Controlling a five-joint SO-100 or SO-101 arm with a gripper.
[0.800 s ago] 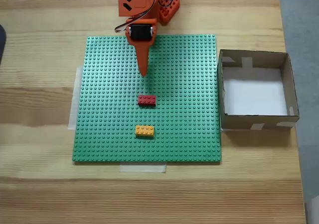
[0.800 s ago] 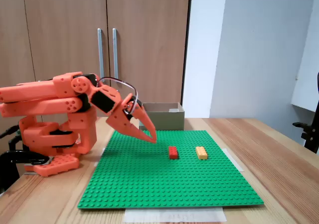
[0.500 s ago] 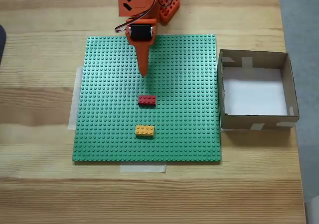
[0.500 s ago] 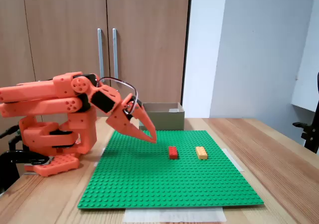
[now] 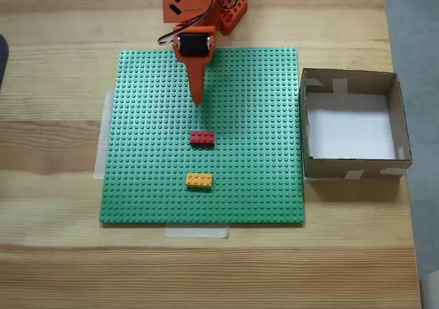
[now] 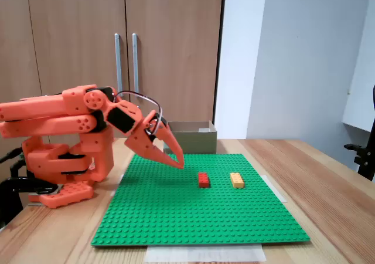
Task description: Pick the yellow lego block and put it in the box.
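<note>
Step in hand, judged: reach to the yellow lego block (image 5: pixel 199 180), which sits studs-up on the green baseplate (image 5: pixel 137 151) beyond the red brick (image 5: pixel 202 138) as counted from the arm's base; best carried over the red brick rather than through it, spread only above the yellow one, then lowered across its short sides. Claw (image 5: pixel 198 100): fingers together or nearly so, empty, poised above the baseplate short of the red brick. Cardboard box (image 5: pixel 397 113): on the wooden counter (image 5: pixel 55 254), just beside the baseplate's right edge in the top-down fixed view.

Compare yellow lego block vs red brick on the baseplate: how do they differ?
The yellow lego block is yellow-orange; the red brick is red. In the top-down fixed view, the red brick lies nearer the gripper, with the yellow block beyond it. Both look the same size and shape, lying flat and parallel on the green baseplate.
</note>
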